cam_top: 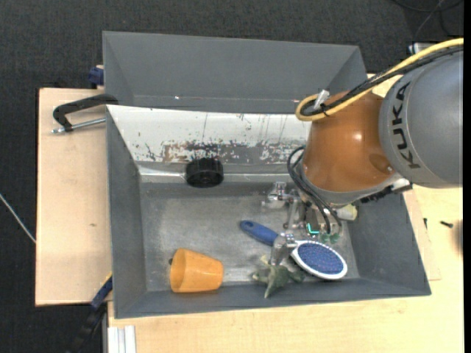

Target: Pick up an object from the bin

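- Down at the front-left of the bin (124, 226), an orange cup (195, 271) lies on its side, well apart from the arm. Bare floor all round it, so that's the open room.
- Back wall, left of centre: a black round cap (203, 172) sits at the foot of the wall, alone & out of the way.
- Mid-floor: a blue handle (258, 232) points up-left, its rt end running under the gripper.
- Front wall: a green leafy toy (278, 276) lies near the wall, just beside the oval thing.
- Gripper (302, 234) hangs low over this rt-front cluster, btw. the blue handle and a white-rimmed oval brush head (319, 259) w/ blue bristles. Can't tell whether it's released or clenched, nor whether anything is in it.
- Likely target: the handle or the oval. They may be one brush; the join is hidden.
- Doing it well, I'd judge: centre on one piece only, come straight down, keep clear of the green toy so it isn't dragged along.
- Rt side is tight: sloped front & rt walls are near, wrist bulk overhead. Lift vertically first, then go left.
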`<state>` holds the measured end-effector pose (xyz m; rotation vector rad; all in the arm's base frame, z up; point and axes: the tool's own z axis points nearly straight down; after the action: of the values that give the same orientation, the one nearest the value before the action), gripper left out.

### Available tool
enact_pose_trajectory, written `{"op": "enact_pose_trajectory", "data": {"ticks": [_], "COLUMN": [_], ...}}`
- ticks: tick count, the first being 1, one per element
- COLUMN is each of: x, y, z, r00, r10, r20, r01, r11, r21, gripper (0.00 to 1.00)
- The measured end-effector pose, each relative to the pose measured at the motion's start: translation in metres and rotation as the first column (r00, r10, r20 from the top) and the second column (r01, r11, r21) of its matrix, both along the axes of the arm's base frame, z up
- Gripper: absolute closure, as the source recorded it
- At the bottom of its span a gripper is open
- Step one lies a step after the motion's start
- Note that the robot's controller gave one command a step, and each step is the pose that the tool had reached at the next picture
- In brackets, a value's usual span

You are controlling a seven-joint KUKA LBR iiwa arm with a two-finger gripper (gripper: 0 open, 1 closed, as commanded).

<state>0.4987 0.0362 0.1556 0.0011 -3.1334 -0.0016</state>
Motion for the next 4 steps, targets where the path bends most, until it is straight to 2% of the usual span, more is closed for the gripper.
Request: {"op": "enact_pose_trajectory", "data": {"ticks": [1,2,3,4], "x": [0.008,0.004,0.016,0.014], "y": [-0.013,-0.014,-0.007,-0.007], "z": [-0.051,-0.056,0.054,0.050], "r00": [0.999,1.000,1.000,1.000], "r10": [-0.010,-0.011,0.020,0.019], "r20": [0.030,0.015,0.023,0.013], "r01": [0.010,0.011,-0.020,-0.019], "r11": [1.000,1.000,1.000,1.000], "r21": [0.002,0.001,0.000,0.000], "gripper": [0.00,1.00,1.00,0.00]}}
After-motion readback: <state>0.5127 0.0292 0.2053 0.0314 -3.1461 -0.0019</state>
